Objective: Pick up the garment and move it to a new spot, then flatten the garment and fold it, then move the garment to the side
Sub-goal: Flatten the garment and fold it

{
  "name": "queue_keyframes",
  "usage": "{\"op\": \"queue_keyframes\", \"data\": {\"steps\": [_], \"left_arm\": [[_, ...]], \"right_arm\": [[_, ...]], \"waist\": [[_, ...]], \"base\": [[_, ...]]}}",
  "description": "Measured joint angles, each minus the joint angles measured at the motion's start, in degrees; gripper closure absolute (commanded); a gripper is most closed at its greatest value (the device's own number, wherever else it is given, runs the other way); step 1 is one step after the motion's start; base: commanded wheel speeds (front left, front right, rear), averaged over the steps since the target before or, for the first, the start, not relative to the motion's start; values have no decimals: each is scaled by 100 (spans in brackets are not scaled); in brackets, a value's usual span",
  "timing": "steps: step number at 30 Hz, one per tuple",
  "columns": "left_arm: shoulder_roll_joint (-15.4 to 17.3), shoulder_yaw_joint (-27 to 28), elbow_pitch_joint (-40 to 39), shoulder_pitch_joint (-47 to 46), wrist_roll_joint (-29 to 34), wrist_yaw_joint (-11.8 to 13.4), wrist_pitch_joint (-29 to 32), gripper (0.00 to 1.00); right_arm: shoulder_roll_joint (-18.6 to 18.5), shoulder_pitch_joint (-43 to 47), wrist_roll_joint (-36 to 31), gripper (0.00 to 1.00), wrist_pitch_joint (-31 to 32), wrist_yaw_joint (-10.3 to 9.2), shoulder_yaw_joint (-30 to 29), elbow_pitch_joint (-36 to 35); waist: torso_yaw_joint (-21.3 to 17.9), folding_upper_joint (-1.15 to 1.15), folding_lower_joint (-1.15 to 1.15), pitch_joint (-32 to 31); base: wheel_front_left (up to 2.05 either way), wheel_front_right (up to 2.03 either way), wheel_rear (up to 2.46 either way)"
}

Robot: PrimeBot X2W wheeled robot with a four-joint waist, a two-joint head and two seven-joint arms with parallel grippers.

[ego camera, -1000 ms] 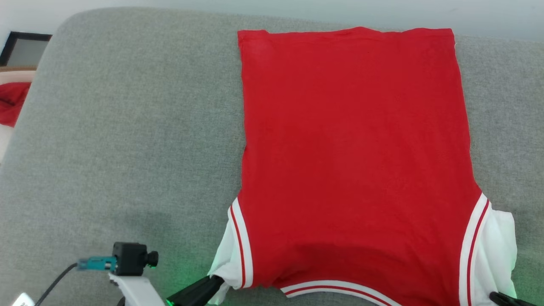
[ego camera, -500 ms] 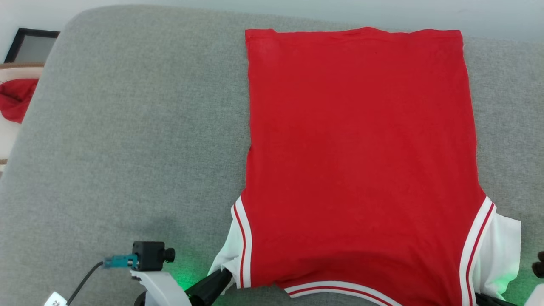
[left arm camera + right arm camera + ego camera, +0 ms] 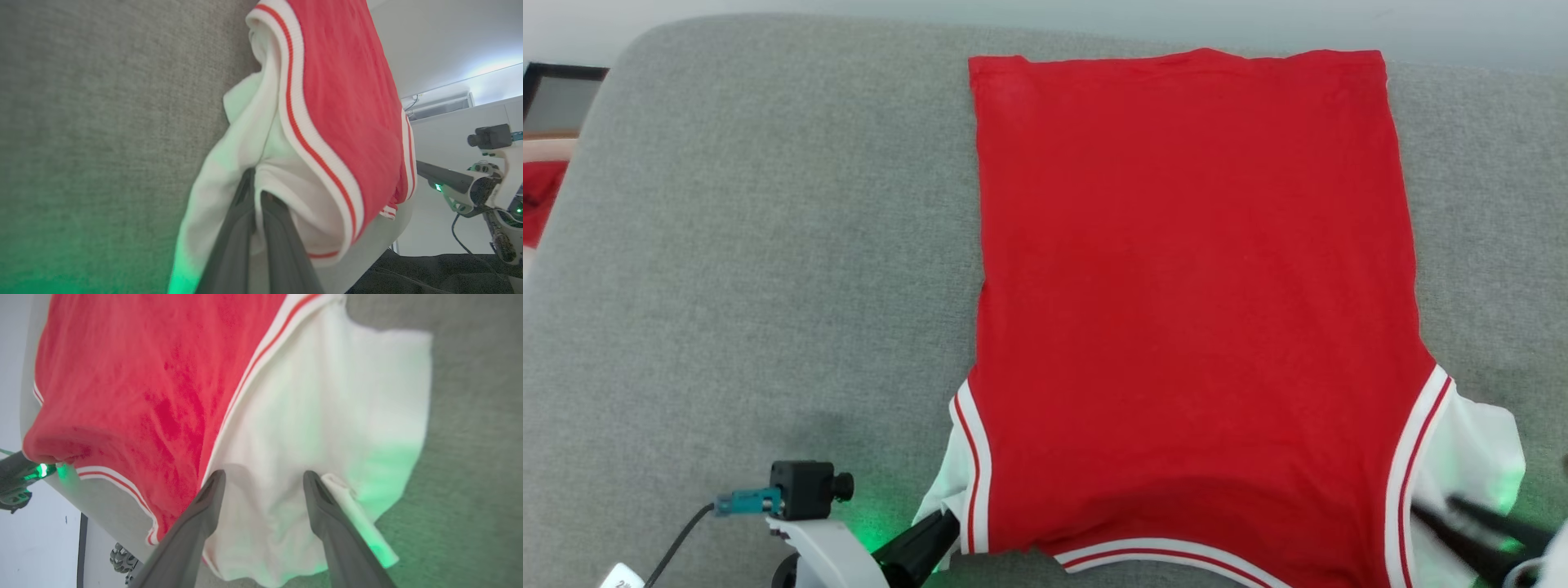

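The garment, a red jersey with white side panels and striped trim, lies spread flat on the grey cushion, its striped edge toward me. My left gripper is shut on the garment's near left white corner. In the left wrist view that gripper has white cloth pinched between its dark fingers. My right gripper stands open over the near right white panel, fingers spread with cloth lying loose between them. In the head view it shows blurred at the garment's lower right corner.
The grey cushion extends widely to the left of the garment. A wrist camera on the left arm sits at the lower left. Red cloth lies beyond the cushion's left edge. The cushion's front edge drops off near the grippers.
My right gripper has opened and let go of the garment's right corner. The left gripper keeps its hold. The head camera has shifted slightly.
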Motion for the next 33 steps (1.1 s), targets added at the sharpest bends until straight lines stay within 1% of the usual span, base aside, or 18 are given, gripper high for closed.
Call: {"op": "queue_keyframes", "data": {"steps": [1,2,3,4,6,8,10,11,13,14,17,19,22,24,27,30,33], "left_arm": [[10,4,-29,1,18,0,-20,100],[22,2,-68,1,41,1,-51,100],[40,11,-142,-4,111,7,-91,100],[40,11,-142,-4,111,7,-91,100],[32,0,-221,-32,177,7,-109,100],[-1,-2,-314,-86,243,7,-119,100],[-42,-11,-372,-152,337,7,-146,100],[-57,-14,-393,-187,374,7,-157,100],[-103,-36,-430,-289,449,7,-153,100],[-141,-46,-452,-354,486,7,-130,100],[-248,-113,-500,-533,571,7,-70,100],[-308,-159,-527,-639,649,7,-41,100],[-396,-209,-568,-816,724,7,-21,100],[-442,-249,-593,-911,748,7,-22,100],[-487,-311,-637,-1033,782,5,-33,100],[-558,-380,-670,-1156,803,5,-59,100],[-600,-447,-695,-1262,804,-2,-109,100]], "right_arm": [[-51,-30,131,0,78,-41,-108,-163],[-121,-40,233,0,163,-41,-226,-366],[-220,-52,471,0,361,-41,-504,-828],[-220,-52,471,0,361,-41,-504,-828],[-309,-158,608,0,566,-41,-825,-1225],[-360,-510,717,0,740,-41,-1180,-1482],[-353,-1091,733,0,871,-41,-1405,-1481],[-354,-1470,610,0,922,-41,-1443,-1382],[-372,-2296,180,0,957,-41,-1376,-1017],[-361,-2731,-40,0,978,-41,-1249,-790],[-214,-3903,-781,0,1069,-41,-749,88],[-209,-4652,-1361,0,1017,-40,-434,693],[-83,-5568,-1937,0,1012,-40,-69,1672],[-66,-6017,-2262,0,1066,-41,122,2320],[-111,-6588,-2676,0,1160,-40,203,3194],[-212,-6995,-2980,0,1248,-40,103,3909],[-211,-7268,-3169,0,1280,-40,-12,4441]], "waist": [[-13,0,0,-5],[-21,0,0,-11],[-14,0,0,-8],[-14,0,0,-8],[19,0,0,11],[64,0,0,46],[108,0,0,104],[129,0,0,141],[180,0,0,220],[214,0,0,264],[352,0,0,380],[459,0,0,460],[606,0,0,617],[701,0,0,737],[844,0,0,921],[1005,0,0,1087],[1154,0,0,1249]], "base": [[0,0,0],[0,0,0],[0,0,0],[0,0,0],[0,0,0],[0,0,0],[0,0,0],[0,0,0],[0,0,0],[0,0,0],[0,0,0],[0,0,0],[0,0,0],[0,0,0],[0,0,0],[0,0,0],[0,0,0]]}}
